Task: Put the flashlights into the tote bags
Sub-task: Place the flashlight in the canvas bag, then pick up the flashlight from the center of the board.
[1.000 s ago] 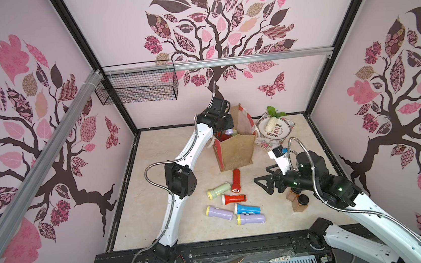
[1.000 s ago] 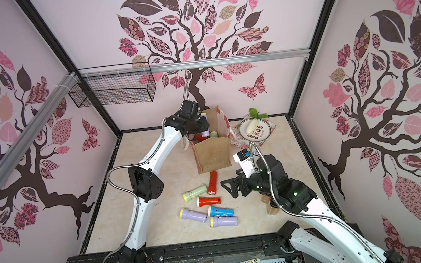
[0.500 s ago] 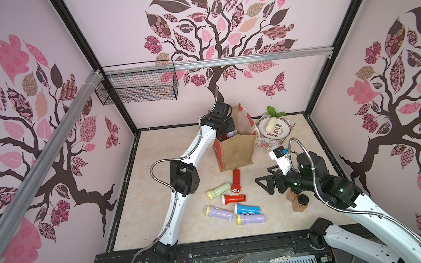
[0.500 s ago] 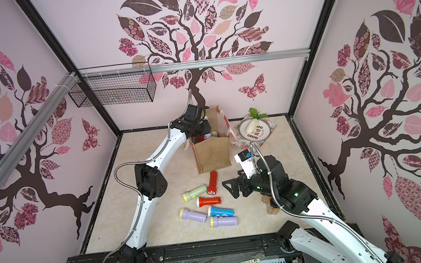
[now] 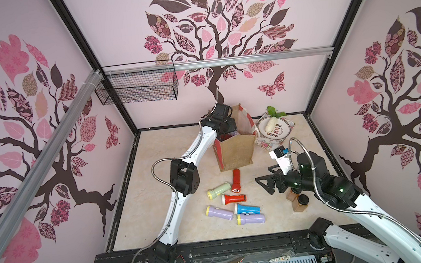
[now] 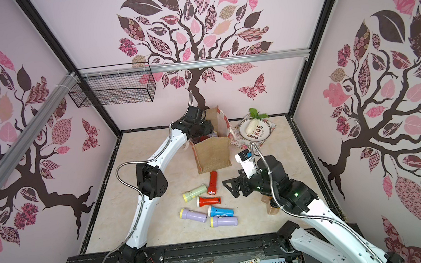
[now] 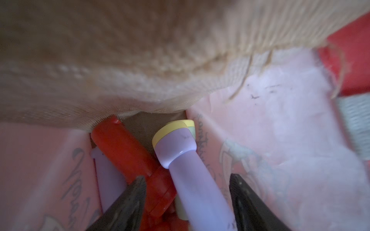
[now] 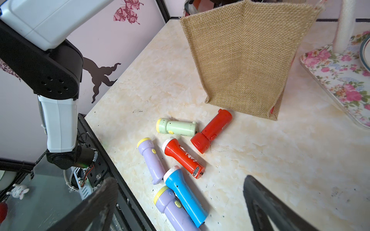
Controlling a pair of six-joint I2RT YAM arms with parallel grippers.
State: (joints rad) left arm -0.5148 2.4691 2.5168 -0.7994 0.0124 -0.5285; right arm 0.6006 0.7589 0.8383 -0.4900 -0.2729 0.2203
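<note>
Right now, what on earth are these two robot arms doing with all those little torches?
The left gripper is down inside the tote bag, jaws open on either side of a lilac flashlight that lies on others already in there. Six more flashlights lie on the table in front of the bag, waiting to go in. The right gripper hangs open and empty near them.

Left tool (image 7: 186, 177) cut by edge, tote bag (image 7: 140, 70) burlap blurred
</note>
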